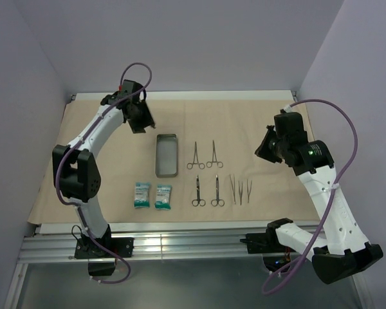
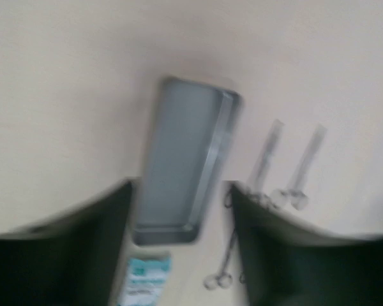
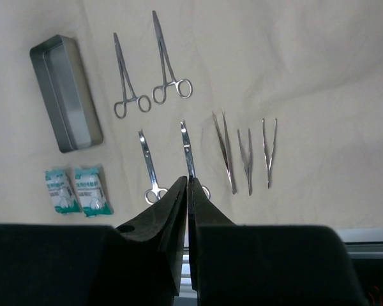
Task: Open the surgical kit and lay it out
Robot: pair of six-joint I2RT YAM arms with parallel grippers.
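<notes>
On the tan paper-like drape, a grey rectangular metal tray, two silver ring-handled forceps, two pairs of scissors, three thin tweezers and two teal-white packets lie between the raised, open-fingered left gripper and the right gripper, its fingers pressed together.

No text can be read anywhere; the print on the teal-white packets is too small to make out.

Tan wrap flat, grey tray empty, 2 forceps, 2 scissors, 3 tweezers, 2 packets
</notes>
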